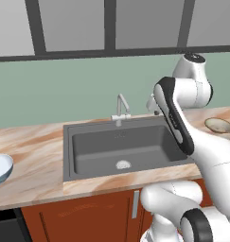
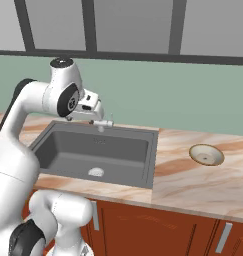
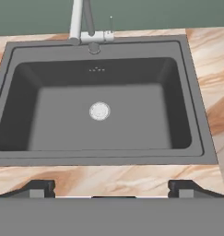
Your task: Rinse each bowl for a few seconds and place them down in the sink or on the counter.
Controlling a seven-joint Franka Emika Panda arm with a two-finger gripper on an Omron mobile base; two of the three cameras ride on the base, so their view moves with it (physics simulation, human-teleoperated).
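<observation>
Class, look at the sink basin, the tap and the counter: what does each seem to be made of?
Sink: probably matte dark grey composite or coated metal; hardly any shine.
Tap: seemingly polished metal; silvery and bright.
Counter: looks like polished marble or an imitation; peach and cream with brownish veins.

Pale green wall (image 1: 55, 99) beneath dark-framed windows (image 1: 74, 23); reddish-brown cabinets (image 2: 158, 230) below.
</observation>
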